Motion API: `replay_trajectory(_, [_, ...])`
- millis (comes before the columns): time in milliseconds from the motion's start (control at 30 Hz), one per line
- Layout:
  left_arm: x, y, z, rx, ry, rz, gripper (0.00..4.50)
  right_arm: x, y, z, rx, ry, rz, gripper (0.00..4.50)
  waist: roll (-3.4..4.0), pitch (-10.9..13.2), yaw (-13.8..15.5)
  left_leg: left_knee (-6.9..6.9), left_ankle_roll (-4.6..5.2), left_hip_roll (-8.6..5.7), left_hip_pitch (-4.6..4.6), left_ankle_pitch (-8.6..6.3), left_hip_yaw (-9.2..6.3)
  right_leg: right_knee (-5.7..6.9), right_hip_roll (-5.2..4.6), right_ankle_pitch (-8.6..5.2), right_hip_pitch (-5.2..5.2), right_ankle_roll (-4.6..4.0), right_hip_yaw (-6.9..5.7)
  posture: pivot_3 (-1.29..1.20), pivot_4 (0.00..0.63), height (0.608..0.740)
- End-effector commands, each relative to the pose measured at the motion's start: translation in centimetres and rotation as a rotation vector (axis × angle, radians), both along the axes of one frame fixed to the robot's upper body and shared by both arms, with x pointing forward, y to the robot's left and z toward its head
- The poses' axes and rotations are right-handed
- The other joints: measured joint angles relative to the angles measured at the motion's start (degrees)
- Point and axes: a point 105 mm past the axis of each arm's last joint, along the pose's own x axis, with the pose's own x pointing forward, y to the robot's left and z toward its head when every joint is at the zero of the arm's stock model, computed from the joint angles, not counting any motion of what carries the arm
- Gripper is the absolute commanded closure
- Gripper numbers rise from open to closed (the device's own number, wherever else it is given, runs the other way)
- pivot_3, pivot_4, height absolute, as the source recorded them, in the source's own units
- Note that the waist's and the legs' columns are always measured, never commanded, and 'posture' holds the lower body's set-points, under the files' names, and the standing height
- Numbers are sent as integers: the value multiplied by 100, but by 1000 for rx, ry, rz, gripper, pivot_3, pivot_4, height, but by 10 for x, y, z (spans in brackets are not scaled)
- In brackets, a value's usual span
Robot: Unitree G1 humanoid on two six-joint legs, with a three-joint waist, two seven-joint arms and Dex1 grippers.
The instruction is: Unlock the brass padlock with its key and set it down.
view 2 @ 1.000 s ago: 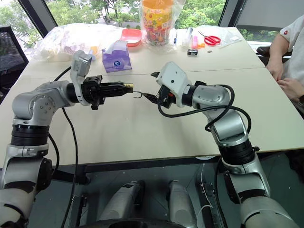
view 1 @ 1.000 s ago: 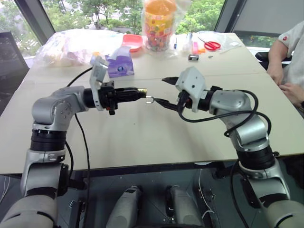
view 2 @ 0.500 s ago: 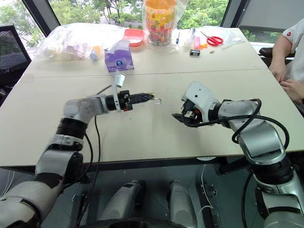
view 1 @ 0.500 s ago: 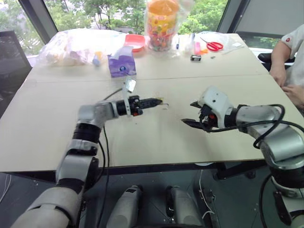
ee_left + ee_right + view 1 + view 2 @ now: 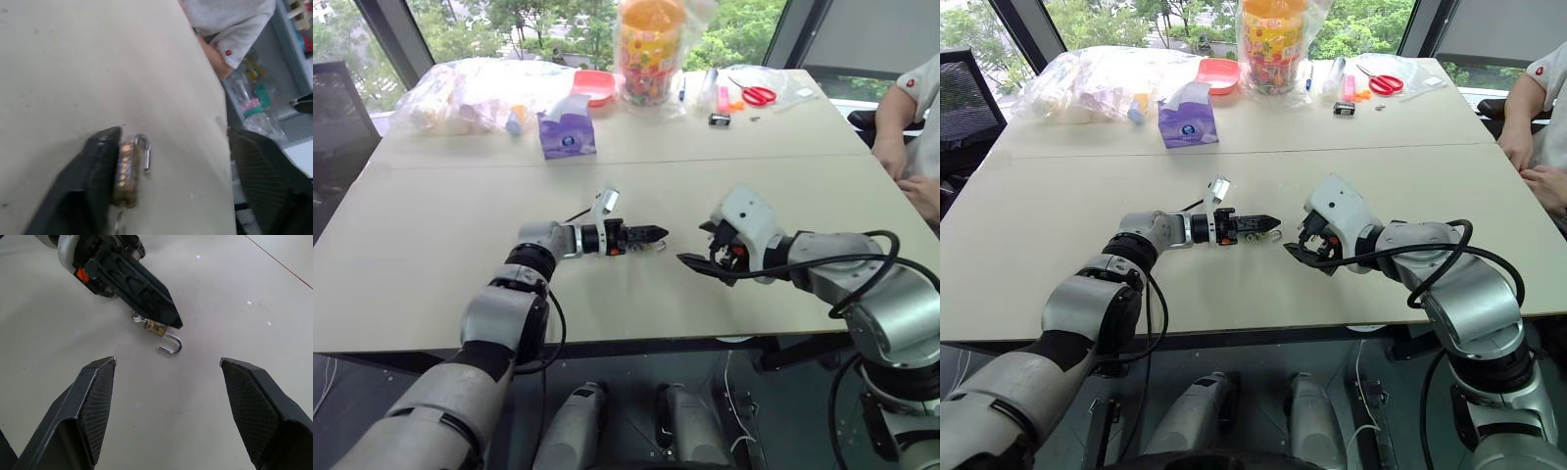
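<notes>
We see the tabletop [image 5: 431, 245] carrying everything. Our right gripper [image 5: 166, 396] hangs spread and empty, facing the work. Our left gripper [image 5: 1268, 226], low over mid-table toward the near edge, looks released beside the brass padlock [image 5: 155, 328], lying shackle sprung, apparently set down.

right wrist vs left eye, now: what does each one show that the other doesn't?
Right wrist view alone: the brass padlock lying on the table at the left gripper's tip, shackle swung open into a hook, and the right gripper's jaws spread wide, nothing between them.

Left eye view alone: the purple tissue pack, red scissors, orange jar, and a person's arm at the table's far right.

Both: both grippers low over the table, tips facing each other, padlock area between them.
</notes>
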Motion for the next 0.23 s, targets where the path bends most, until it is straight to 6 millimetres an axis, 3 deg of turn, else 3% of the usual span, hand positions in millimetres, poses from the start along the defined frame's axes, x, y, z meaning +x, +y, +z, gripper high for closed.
replay_trajectory(33, [22,52,17,180,-189,101,312,0,-12,11,-8,-58,-37,958,-2,-1,-59,1,-1,0,4,0,2,0,0,1,2,1,1,0,150,740])
replay_trajectory(133, [27,89,47,190,-336,149,312,0,-16,5,-16,-59,-48,958,-1,-1,-163,-4,-6,10,6,-4,3,1,2,3,0,-2,1,0,150,740])
replay_trajectory(233, [22,113,69,171,-418,199,312,2,-13,1,6,-69,-44,958,-1,-1,-150,-16,-4,13,5,-3,1,1,1,2,-7,-2,4,0,150,740])
